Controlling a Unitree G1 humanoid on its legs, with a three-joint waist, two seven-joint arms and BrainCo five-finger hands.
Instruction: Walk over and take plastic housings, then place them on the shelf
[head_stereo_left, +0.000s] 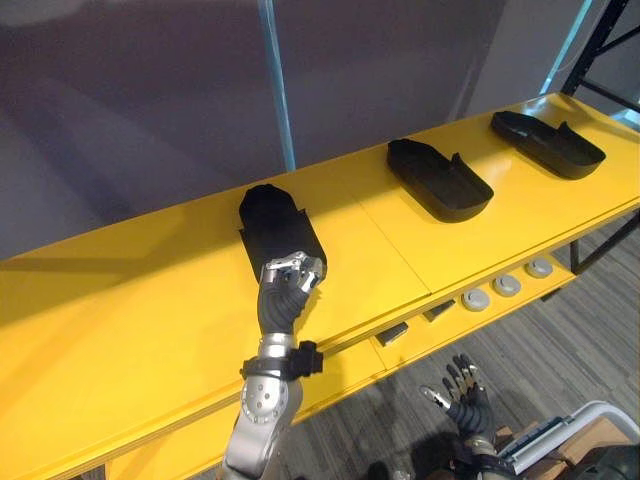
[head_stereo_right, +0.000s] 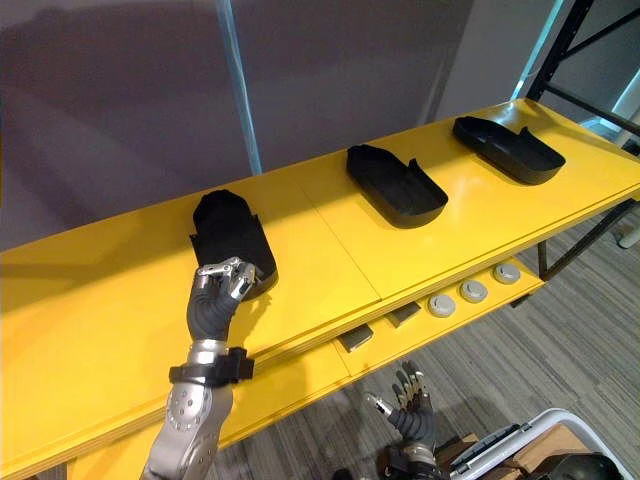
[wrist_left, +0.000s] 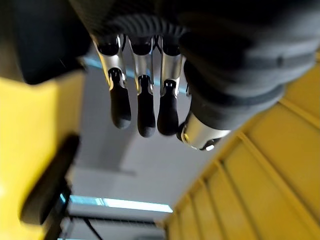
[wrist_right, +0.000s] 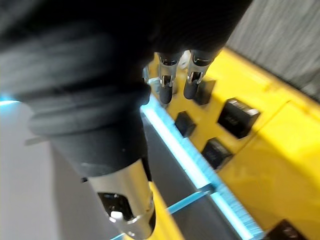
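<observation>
Three black plastic housings lie on the yellow shelf top (head_stereo_left: 120, 320): a near one (head_stereo_left: 280, 230), a middle one (head_stereo_left: 438, 178) and a far one (head_stereo_left: 547, 143), all hollow side up. My left hand (head_stereo_left: 290, 280) is at the near end of the near housing, its fingertips touching the edge. In the left wrist view its fingers (wrist_left: 145, 107) hang relaxed with nothing between them and the thumb, the housing (wrist_left: 40, 40) dark beside them. My right hand (head_stereo_left: 462, 395) hangs open and holds nothing, low over the floor in front of the shelf.
A lower yellow ledge holds round silver discs (head_stereo_left: 507, 285) and small dark blocks (head_stereo_left: 392, 333), also seen past my right hand's fingers (wrist_right: 237, 117). A grey wall with a cyan strip (head_stereo_left: 280, 90) backs the shelf. A black rack post (head_stereo_left: 600, 40) stands far right; a crate (head_stereo_left: 570, 440) sits lower right.
</observation>
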